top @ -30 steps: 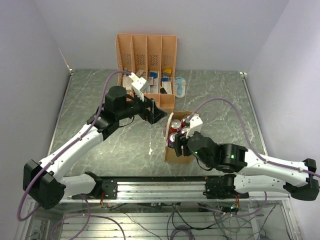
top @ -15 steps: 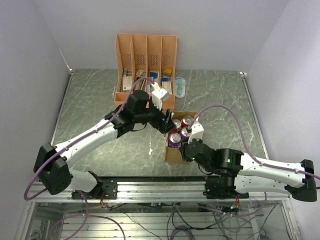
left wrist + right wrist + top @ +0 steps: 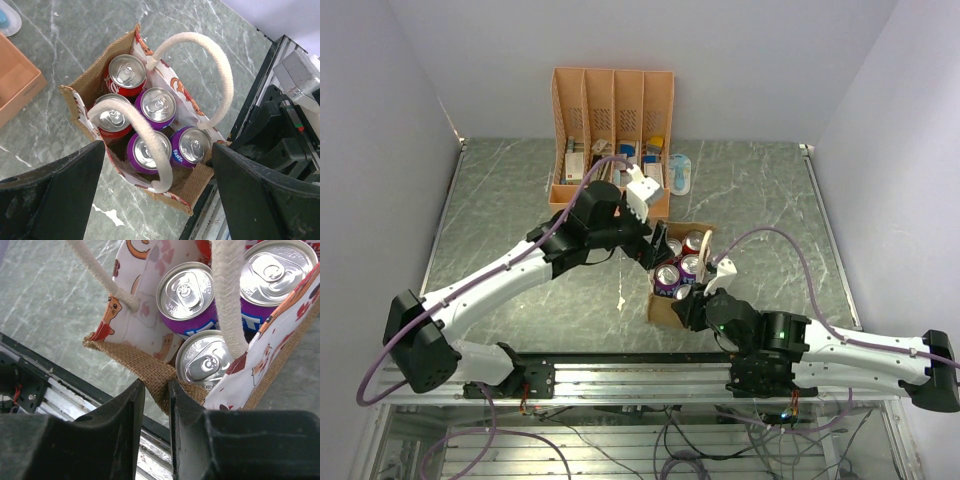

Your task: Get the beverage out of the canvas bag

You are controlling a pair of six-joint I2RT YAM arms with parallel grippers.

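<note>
5 cans [image 3: 158, 106] sit upright in the canvas bag [image 3: 94, 76].

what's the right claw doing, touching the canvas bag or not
Touching. Right wrist view shows the right claw pinching the burlap rim of the canvas bag.

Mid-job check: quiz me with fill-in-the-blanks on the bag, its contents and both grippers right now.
Inside the canvas bag, ___ cans show.
Two are red, three ___.
The left gripper hangs above the bag, jaws ___.
The right gripper is ___ on the bag's rim.
Missing: five; purple; open; shut.
</note>
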